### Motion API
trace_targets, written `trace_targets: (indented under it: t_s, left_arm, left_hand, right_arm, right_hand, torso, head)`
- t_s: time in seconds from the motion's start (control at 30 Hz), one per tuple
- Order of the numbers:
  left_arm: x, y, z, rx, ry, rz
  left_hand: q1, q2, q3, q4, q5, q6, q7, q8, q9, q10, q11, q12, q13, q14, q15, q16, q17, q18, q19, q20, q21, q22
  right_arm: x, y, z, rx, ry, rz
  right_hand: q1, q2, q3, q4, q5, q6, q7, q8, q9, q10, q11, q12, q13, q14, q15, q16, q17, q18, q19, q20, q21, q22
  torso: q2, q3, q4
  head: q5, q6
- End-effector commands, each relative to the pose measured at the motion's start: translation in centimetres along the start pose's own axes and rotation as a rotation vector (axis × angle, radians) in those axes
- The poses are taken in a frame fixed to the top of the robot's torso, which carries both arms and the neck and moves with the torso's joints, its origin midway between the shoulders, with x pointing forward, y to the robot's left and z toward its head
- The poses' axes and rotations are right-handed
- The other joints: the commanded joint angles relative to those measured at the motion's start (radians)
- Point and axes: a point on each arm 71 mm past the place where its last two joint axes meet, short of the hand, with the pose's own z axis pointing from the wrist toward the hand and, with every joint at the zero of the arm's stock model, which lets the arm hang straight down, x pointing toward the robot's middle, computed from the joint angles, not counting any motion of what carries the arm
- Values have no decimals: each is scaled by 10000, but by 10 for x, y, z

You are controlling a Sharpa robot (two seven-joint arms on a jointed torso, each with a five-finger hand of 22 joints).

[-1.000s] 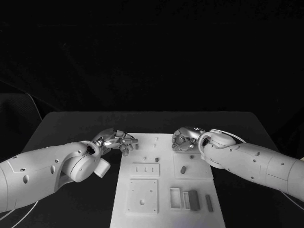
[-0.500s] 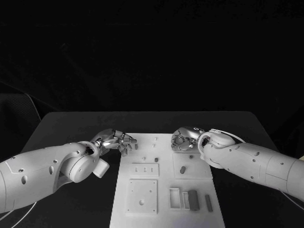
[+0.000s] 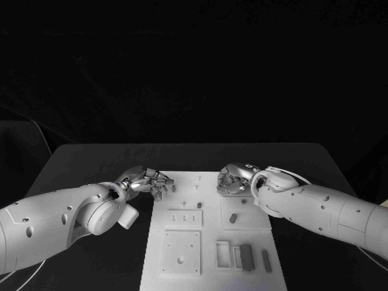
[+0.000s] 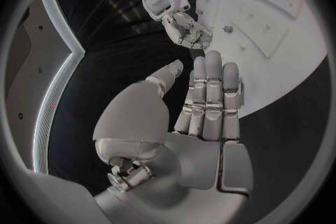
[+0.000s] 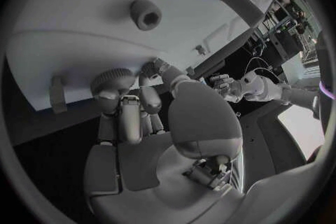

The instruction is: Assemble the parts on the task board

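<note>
Matt white task board [image 3: 213,242] on matt black table [image 3: 89,163] (hands [image 4: 210,101] of glossy silvery metal)

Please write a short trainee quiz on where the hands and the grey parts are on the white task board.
1. True or false: the silver left hand holds a grey part.
2. Where on the white task board do the slim grey bars lie? A: near right area. B: far left corner. C: off it, on the black table.
3. Which hand is nearer the small grey oval part?

Key: 1 false, its fingers lie flat with nothing in them. 2 A. 3 the silver right hand.
</note>
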Motion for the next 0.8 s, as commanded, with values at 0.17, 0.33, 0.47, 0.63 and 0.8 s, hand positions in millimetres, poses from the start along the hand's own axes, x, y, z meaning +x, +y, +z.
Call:
trace_targets:
  t_s: [0.17,0.33,0.47,0.63,0.8]
  left_arm:
    - [1,-2,0,64,7,-56]
    - [0,-2,0,69,-21,-52]
    - [1,-2,0,79,23,-56]
    - [2,-2,1,90,39,-55]
    - [3,-3,2,95,53,-53]
  left_hand:
    - [-63,-4,-61,27,38,64,-1,-66,-12,22,-2,-13,6,15,5,45,16,199,74,-23,28,-17]
    - [-64,-3,-61,28,39,64,-1,-67,-12,20,-2,-15,6,13,5,45,18,199,74,-23,27,-17]
    - [-65,-2,-62,28,39,64,-2,-68,-12,19,-2,-16,6,12,5,45,19,199,74,-23,27,-18]
    - [-66,-2,-62,29,39,65,-2,-69,-13,18,-1,-17,5,11,5,44,21,200,74,-23,26,-19]
    - [-67,-1,-63,30,39,65,-2,-70,-13,16,-1,-18,5,10,5,44,23,200,74,-23,26,-19]
  right_arm:
    - [2,8,0,-31,-49,-168]
    - [-8,20,5,-252,-208,-300]
    - [-14,29,11,-380,-314,-349]
    - [-14,40,17,-506,-367,-375]
    - [-15,47,24,-520,-520,-453]
  right_hand:
    - [29,124,86,-29,32,466,381,44,10,-39,-53,68,19,14,2,49,21,88,7,-13,1166,20]
    - [33,136,97,-35,32,493,382,51,12,-35,-56,76,23,11,1,54,17,91,12,-15,1175,26]
    - [38,142,104,-40,32,509,382,56,14,-32,-58,80,25,10,0,58,16,93,15,-16,1181,30]
    - [39,143,107,-43,31,518,382,58,15,-31,-59,83,26,4,0,58,10,94,17,-16,1184,32]
    - [40,143,110,-46,30,527,382,60,15,-29,-60,85,28,-3,-1,57,1,96,19,-17,1188,34]
  torso:
    - [7,-9,5]
    - [20,1,4]
    - [29,-14,17]
    - [42,-29,35]
    - [43,-20,28]
  head:
    - [17,24]
    - [27,58]
    - [17,84]
    - [19,116]
    - [39,127]
